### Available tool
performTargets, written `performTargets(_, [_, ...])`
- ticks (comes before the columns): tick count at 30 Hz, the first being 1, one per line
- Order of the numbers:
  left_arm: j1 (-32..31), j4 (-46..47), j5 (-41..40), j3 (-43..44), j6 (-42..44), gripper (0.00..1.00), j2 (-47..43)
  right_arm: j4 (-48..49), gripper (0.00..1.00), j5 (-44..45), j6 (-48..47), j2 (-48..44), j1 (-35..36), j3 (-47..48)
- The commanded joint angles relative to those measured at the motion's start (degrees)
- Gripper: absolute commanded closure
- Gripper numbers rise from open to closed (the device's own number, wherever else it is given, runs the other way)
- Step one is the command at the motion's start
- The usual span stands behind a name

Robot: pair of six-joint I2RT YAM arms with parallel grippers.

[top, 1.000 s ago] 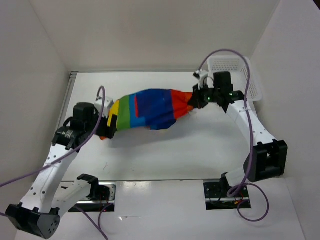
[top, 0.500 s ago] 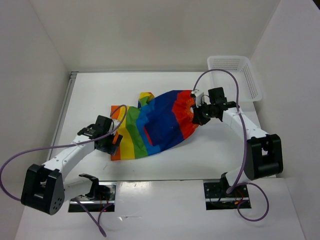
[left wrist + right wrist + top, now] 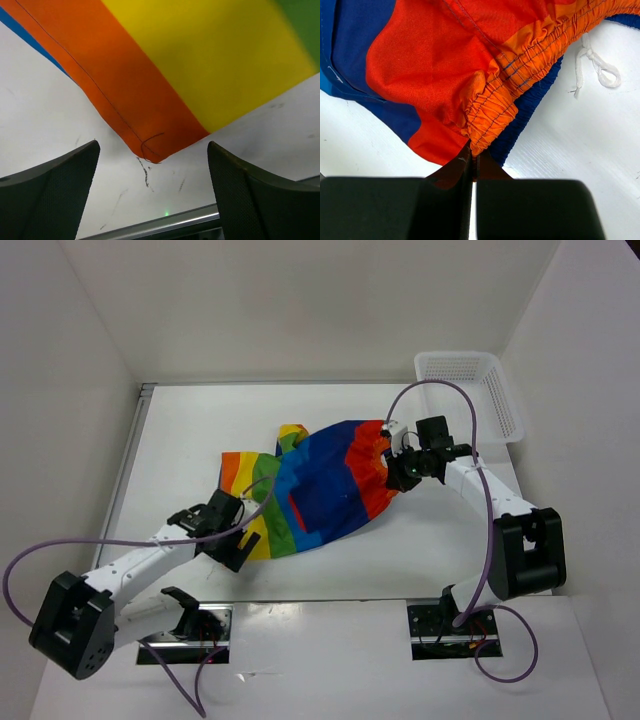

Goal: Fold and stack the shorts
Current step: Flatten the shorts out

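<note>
Lowered since a second ago, the shorts lie on the table, long axis running from near-left hem to far-right waistband. Left fingers stand wide apart, the orange hem corner just ahead between them. Right fingers are clamped on the waistband.

We looked down on a white table, closed in by plain white walls along its left, far and right edges. Soft, even light showed faint scuffs on its top.
</note>
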Motion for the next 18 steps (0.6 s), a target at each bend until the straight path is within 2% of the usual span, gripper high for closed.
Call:
performTargets(1, [-0.24,2.86,-4.03,-3.2,0.19,0.06,3.27,2.53,1.0,0.36,-1.32,-0.17,-0.18,0.43])
performTargets(3, [-0.24,5.77,-4.04,-1.55,0.19,0.18,9.15,2.53,1.0,0.36,-1.32,-0.16,-0.18,0.43])
performTargets(4, [-0.24,5.78,-4.04,-0.31,0.19,0.3,11.52,2.53,1.0,0.36,-1.32,-0.16,-0.18,0.43])
performTargets(5, [-0.24,5.78,-2.91,1.01,0.19,0.35,15.89,2.53,1.0,0.36,-1.32,-0.16,-0.18,0.43])
performTargets(7, [-0.94,6.3,0.43,2.94,0.19,0.39,18.04,2.53,1.0,0.36,-1.32,-0.16,-0.18,0.43])
performTargets(10, [-1.65,6.3,3.78,3.48,0.19,0.5,18.05,2.53,1.0,0.88,-1.32,-0.16,-0.18,0.95])
performTargets(12, [-1.65,6.3,3.78,3.48,0.19,0.9,18.05,2.53,1.0,0.88,-1.32,-0.16,-0.18,0.95])
performTargets(13, [-1.65,8.3,2.83,2.78,0.19,1.0,18.05,2.53,1.0,0.88,-1.32,-0.77,-0.18,0.95])
performTargets(16, [-1.65,8.94,0.71,6.1,0.19,1.0,16.65,2.53,1.0,0.27,-0.09,-1.3,-0.18,4.46])
performTargets(18, [2.12,8.24,-0.08,12.24,0.19,1.0,16.11,3.06,1.0,-1.83,3.94,-0.17,-0.18,11.54])
